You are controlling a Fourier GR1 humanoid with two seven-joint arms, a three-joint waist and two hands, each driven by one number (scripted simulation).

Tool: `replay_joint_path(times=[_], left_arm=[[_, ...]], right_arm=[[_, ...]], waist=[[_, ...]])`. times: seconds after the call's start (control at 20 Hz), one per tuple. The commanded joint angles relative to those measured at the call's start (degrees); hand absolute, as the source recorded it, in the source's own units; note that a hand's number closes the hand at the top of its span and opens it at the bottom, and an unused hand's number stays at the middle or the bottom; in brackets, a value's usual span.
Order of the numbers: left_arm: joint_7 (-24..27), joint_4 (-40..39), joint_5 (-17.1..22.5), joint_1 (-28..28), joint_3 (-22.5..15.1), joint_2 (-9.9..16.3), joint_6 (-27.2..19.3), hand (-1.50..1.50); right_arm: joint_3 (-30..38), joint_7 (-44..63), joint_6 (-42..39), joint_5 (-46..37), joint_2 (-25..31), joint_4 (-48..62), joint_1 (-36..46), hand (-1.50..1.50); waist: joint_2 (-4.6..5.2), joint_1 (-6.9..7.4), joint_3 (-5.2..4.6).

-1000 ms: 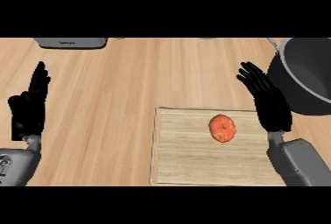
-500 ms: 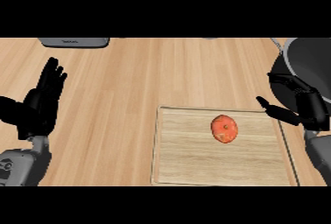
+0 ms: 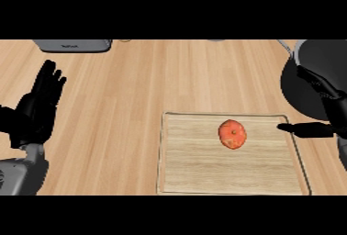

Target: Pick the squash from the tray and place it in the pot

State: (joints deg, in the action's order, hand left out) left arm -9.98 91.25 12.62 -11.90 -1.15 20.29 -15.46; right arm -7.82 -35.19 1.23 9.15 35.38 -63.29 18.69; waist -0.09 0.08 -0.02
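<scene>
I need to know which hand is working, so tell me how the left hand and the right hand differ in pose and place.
The left hand shows at the view's left edge over bare counter, fingers straight and pointing up, resting; the right hand is at the right edge, by the tray and in front of the pot. The right hand's thumb points towards the squash without touching it; the left hand is far from it. Both are black, open and hold nothing.

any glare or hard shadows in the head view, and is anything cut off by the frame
Head view: light is even, no glare on the wooden counter; the squash casts almost no shadow on the tray. The pot and the right hand are cropped at the right edge; the left hand is cropped at the left edge.
</scene>
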Motion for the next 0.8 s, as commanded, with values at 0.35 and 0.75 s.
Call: replay_joint_path(times=[0.35,0.75], left_arm=[[-1.2,1.1,0.0,0.3,0.1,-0.1,0.8,0.0],[1.2,1.8,-1.0,2.7,0.7,-1.9,0.9,0.0]], right_arm=[[-16.0,28.7,-11.9,-12.9,10.0,-15.1,5.3,-1.5],[-21.0,49.0,-19.4,-15.1,5.5,-24.8,6.9,-1.5]], waist=[[-0.27,0.01,-0.17],[-0.08,-0.03,-0.03]])
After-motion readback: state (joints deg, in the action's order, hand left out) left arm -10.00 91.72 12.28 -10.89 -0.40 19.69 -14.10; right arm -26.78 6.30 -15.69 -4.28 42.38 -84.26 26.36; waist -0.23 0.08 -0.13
